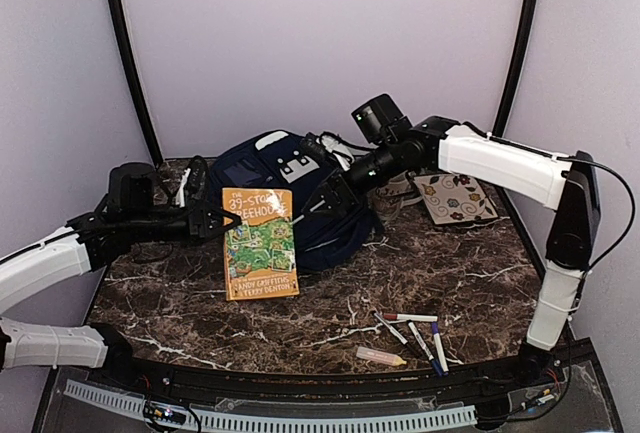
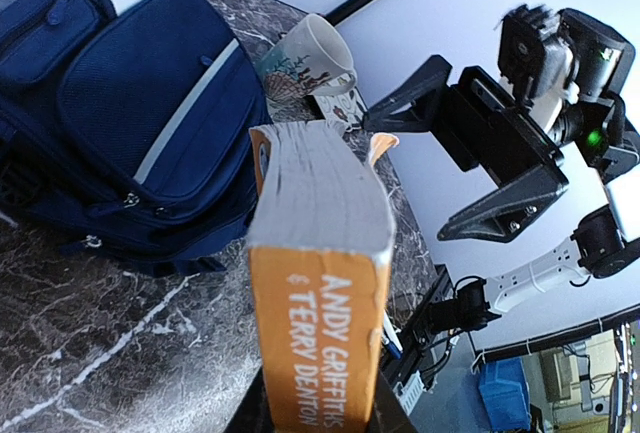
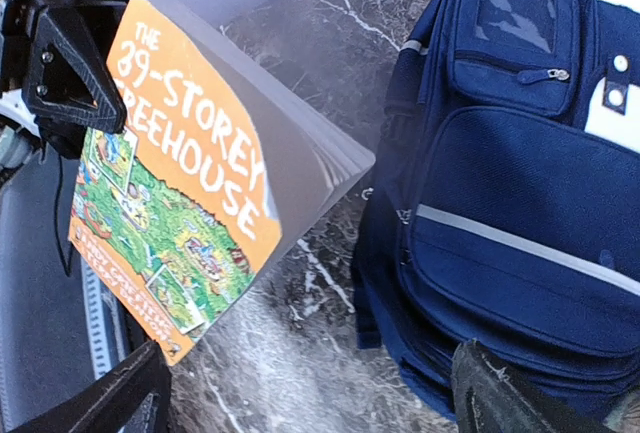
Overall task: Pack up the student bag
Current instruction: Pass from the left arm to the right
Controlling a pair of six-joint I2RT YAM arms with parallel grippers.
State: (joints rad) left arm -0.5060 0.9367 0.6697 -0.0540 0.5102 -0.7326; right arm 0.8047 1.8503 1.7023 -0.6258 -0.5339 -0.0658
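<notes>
Plainly, the left tool [image 1: 212, 221] is clamped on a corner of an orange paperback book [image 1: 258, 243], at the top of the cover on the spine side. The book hangs clear of the table [image 1: 480, 273], with its cover facing the near edge and its title end up. In the top view the book overlaps the near-left part of the student bag [image 1: 265, 158].

The right tool [image 2: 408, 175] has its fingers spread wide apart and holds nothing. It hovers above the right side of the bag, reaching in from the right edge.

The bag lies flat on the table near the middle of the far edge, with its front pockets facing up. The end with the light grey patches points toward the far edge, and the big front pocket with the pale stripe lies nearer the near edge. Its long axis therefore seems to run roughly from far to near, slanting somewhat toward the right. The visible zips look closed.

Just beyond the bag's right side stands a pale printed mug [image 2: 305, 53]. Further toward the far right corner lies a patterned square tile [image 1: 455, 198]. Several pens [image 1: 412, 331] and a peach-coloured stick [image 1: 381, 356] lie scattered near the near edge, right of centre and well apart from the bag.
</notes>
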